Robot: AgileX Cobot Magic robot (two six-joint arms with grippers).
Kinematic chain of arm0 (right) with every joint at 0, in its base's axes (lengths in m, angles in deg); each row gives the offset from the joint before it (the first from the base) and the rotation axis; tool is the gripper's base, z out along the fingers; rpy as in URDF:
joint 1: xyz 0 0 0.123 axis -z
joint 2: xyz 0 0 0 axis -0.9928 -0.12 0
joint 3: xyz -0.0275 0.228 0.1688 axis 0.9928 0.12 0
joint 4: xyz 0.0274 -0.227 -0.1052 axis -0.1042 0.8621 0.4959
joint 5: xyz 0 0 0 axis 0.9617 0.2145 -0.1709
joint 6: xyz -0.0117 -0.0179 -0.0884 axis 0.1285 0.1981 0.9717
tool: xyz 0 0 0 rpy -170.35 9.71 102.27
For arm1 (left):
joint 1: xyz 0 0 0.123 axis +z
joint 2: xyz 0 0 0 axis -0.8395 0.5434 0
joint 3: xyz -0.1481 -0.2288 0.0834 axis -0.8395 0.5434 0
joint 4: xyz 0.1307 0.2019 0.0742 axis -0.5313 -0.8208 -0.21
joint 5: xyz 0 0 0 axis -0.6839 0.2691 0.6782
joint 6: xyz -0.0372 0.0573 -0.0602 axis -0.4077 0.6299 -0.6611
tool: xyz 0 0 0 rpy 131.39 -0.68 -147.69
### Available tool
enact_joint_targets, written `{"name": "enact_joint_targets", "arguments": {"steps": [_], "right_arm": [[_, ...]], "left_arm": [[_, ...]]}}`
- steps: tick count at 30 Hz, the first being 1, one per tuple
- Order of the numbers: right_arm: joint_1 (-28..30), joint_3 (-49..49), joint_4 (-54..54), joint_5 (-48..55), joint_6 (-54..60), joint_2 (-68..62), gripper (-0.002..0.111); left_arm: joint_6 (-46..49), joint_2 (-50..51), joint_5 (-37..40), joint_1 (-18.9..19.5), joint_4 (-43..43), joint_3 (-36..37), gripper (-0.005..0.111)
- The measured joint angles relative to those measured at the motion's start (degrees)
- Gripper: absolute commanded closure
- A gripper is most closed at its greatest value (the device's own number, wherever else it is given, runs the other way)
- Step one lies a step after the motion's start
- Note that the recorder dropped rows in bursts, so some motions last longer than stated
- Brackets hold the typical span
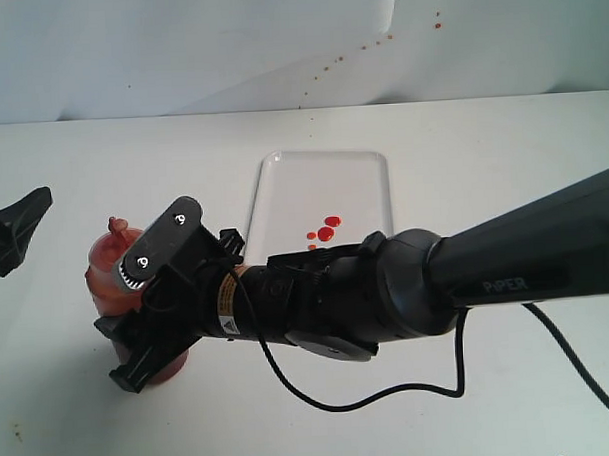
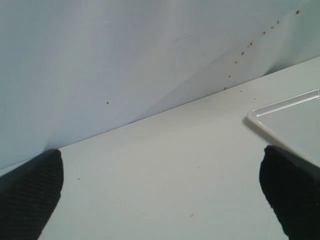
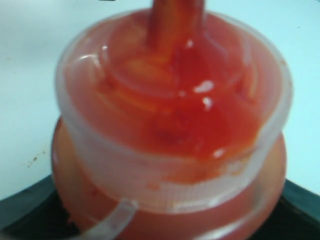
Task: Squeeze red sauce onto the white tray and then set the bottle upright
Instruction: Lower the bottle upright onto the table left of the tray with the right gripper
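- Table (image 1: 502, 151): white, backdrop along far edge. Everything on left and middle part.
- R arm (image 1: 526, 260): in from right edge, reaching across the middle to left half. Only arm on the job.
- White tray (image 1: 283, 179): flat, mid-table toward far edge. Off to the right of bottle and further back, clear gap between them.
- Bottle (image 1: 101, 267): left half of table, toward near edge. Long axis approx vertical, nozzle (image 1: 117, 227) up, so looks stood up already. Base on table or just above: can't tell, gripper in the way.
- R gripper (image 1: 152, 308): clamped across bottle's body from the tray side, one finger each side. Wrist view looks down onto sauce-smeared cap w/ dark fingers (image 3: 20, 210) hugging the wall.
- L gripper (image 2: 160, 192): jaws wide apart, nothing between, parked by left edge, tray well off to the right.
- Red sauce (image 1: 327, 231): few small drops on tray, toward its near end, so squeeze likely done.
- Next, prob.: let go and back out sideways toward right edge, w/o tipping that vertical axis.
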Motion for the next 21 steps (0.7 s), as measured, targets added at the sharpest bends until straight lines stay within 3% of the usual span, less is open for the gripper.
{"name": "enact_joint_targets", "arguments": {"steps": [4,6,10,12,21], "right_arm": [[0.0,0.0,0.0,0.04,0.0,0.0,0.081],[0.0,0.0,0.0,0.04,0.0,0.0,0.064],[0.0,0.0,0.0,0.04,0.0,0.0,0.017],[0.0,0.0,-0.15,-0.22,0.0,0.0,0.003],[0.0,-0.11,-0.15,-0.78,0.0,0.25,0.003]], "left_arm": [[0.0,0.0,0.0,0.0,0.0,0.0,0.002],[0.0,0.0,0.0,0.0,0.0,0.0,0.002],[0.0,0.0,0.0,0.0,0.0,0.0,0.002],[0.0,0.0,0.0,0.0,-0.09,0.0,0.002],[0.0,0.0,-0.21,0.0,-0.47,0.0,0.002]]}}
